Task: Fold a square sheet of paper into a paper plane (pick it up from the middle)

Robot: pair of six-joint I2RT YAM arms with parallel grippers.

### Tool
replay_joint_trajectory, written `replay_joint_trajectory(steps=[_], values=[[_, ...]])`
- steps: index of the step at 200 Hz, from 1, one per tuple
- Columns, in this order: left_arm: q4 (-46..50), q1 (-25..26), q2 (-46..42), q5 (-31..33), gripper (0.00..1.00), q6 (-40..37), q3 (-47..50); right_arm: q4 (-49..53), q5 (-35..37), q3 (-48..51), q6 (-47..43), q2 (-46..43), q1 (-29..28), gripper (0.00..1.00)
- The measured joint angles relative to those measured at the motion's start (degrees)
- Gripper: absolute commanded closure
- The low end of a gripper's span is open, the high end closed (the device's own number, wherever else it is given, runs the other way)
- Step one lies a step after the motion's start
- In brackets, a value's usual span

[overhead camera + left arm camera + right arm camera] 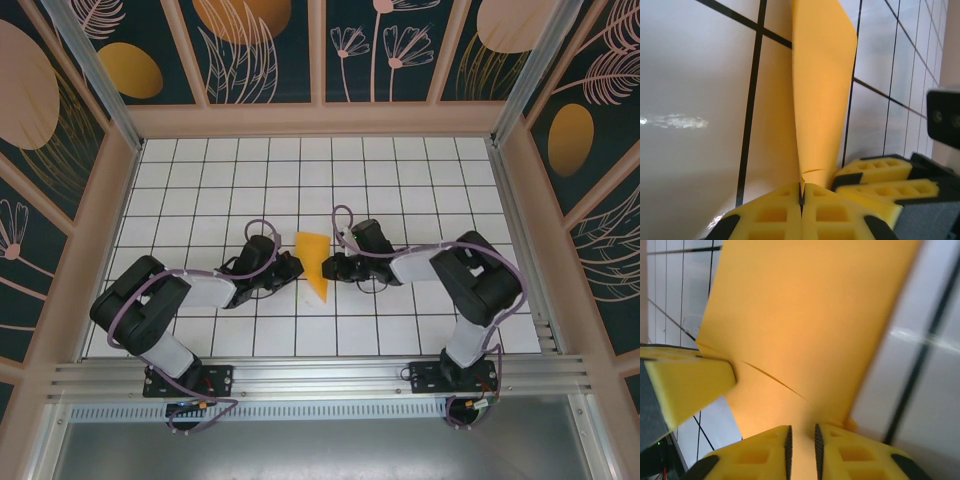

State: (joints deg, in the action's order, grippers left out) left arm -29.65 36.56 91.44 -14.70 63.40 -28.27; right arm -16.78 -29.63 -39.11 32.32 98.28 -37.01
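Mid-frame, left end effector (801,192) clamps the narrow creased orange-yellow paper plane (313,262); right end effector (802,432) stands slightly apart around its edge.

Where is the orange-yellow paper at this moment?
In the top view, the folded paper is at mid-table, directly between the left gripper and the right gripper.

The paper (313,262) is orange-yellow and plain, folded into a narrow, creased wedge. Its broad end points to the far side and it tapers to a tip on the near side. It lies mid-worktop (400,180).
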Motion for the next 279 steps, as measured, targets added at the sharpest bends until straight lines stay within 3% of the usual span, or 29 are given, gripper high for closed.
replay_joint_trajectory(steps=[38,86,129,279], values=[[-0.04,0.0,-2.99,2.86,1.0,0.37,0.87,2.97,8.83,0.61,-1.97,-11.06,-0.63,0.51],[2.08,0.0,-10.43,9.14,1.0,1.46,1.73,2.93,21.27,0.74,-7.17,-16.94,-7.96,0.54],[3.54,0.0,-11.82,11.89,1.0,2.54,1.88,0.59,26.67,1.77,-14.34,-15.56,-13.75,0.65],[6.34,0.0,-7.54,11.58,0.97,3.37,-0.68,-15.76,34.34,2.45,-29.35,-0.79,-20.79,0.62]])
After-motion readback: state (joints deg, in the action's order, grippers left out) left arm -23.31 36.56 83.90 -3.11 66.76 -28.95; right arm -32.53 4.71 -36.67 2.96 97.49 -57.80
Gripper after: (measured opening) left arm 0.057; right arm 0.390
